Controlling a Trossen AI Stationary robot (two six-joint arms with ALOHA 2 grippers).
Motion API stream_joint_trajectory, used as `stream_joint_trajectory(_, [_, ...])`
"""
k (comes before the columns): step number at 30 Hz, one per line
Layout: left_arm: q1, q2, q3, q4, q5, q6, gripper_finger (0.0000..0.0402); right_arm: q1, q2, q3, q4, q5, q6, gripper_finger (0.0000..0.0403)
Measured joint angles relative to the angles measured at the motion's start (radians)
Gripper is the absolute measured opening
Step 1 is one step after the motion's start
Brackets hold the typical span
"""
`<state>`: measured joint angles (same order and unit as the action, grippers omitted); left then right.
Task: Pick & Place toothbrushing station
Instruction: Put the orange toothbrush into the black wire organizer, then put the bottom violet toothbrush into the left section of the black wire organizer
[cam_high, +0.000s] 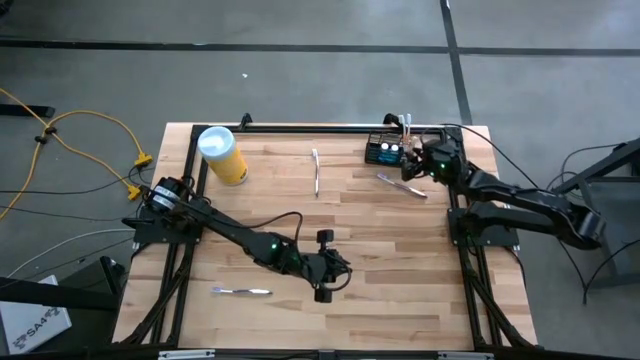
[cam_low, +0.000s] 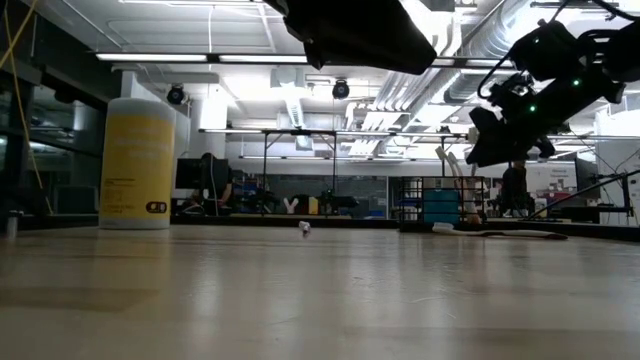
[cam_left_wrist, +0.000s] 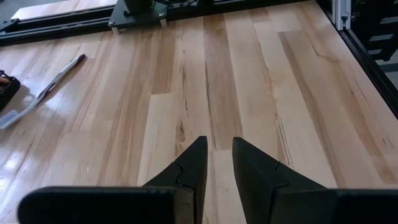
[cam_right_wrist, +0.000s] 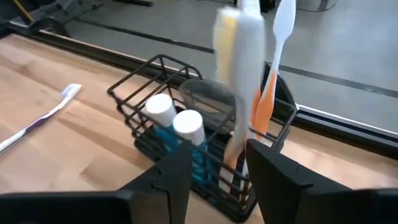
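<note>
- Basket of black wire mesh, the toothbrushing station (cam_high: 385, 150), sits at the far right corner of the wooden table (cam_high: 380, 260), just beside the back rail.
- Inside it, in the right wrist view, stand two blue tubes with white caps (cam_right_wrist: 180, 127), an orange and white toothbrush (cam_right_wrist: 273, 74), and a blurred white and yellow brush (cam_right_wrist: 239, 56).
- Right gripper (cam_right_wrist: 217, 165) hangs just above the basket; its jaws stand apart with the white and yellow brush between them, and whether they touch it cannot be told.
- A purple-handled toothbrush (cam_high: 402, 184) lies on the table just in front of the basket.
- Left gripper (cam_left_wrist: 217, 168) hovers over bare wood near the table's middle, its fingers nearly together with a narrow gap and nothing between them.
- A yellow canister with a white lid (cam_high: 222, 152) stands at the far left.
- Two more toothbrushes lie flat: one (cam_high: 315, 172) near the far middle, one (cam_high: 240, 291) at the near left.
</note>
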<state>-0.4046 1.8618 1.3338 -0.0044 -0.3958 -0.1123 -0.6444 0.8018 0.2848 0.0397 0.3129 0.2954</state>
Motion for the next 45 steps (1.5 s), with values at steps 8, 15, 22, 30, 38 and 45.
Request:
stream_joint_trajectory(8, [0.000, 0.000, 0.000, -0.003, 0.000, 0.000, 0.0070, 0.018, -0.119, 0.000, -0.142, 0.002, 0.026, 0.0136])
stream_joint_trajectory(15, [-0.001, 0.000, 0.000, -0.014, 0.000, -0.015, 0.0070, 0.018, -0.225, 0.000, -0.327, -0.113, 0.114, 0.0136])
stream_joint_trajectory(22, [-0.007, 0.000, 0.000, -0.096, 0.000, -0.023, 0.0070, 0.027, -0.263, 0.000, -0.376, -0.415, 0.184, 0.0136])
stream_joint_trajectory(30, [-0.036, 0.000, 0.000, -0.143, 0.008, -0.016, 0.0070, 0.202, -0.233, 0.000, -0.300, -0.522, 0.234, 0.0136])
stream_joint_trajectory(38, [-0.081, 0.000, 0.000, -0.155, 0.008, 0.028, 0.0070, 0.440, -0.151, 0.000, -0.010, -0.429, 0.235, 0.0136])
stream_joint_trajectory(45, [-0.130, 0.000, 0.000, -0.261, 0.008, 0.001, 0.0070, 0.555, -0.031, 0.000, 0.017, -0.283, 0.202, 0.0136])
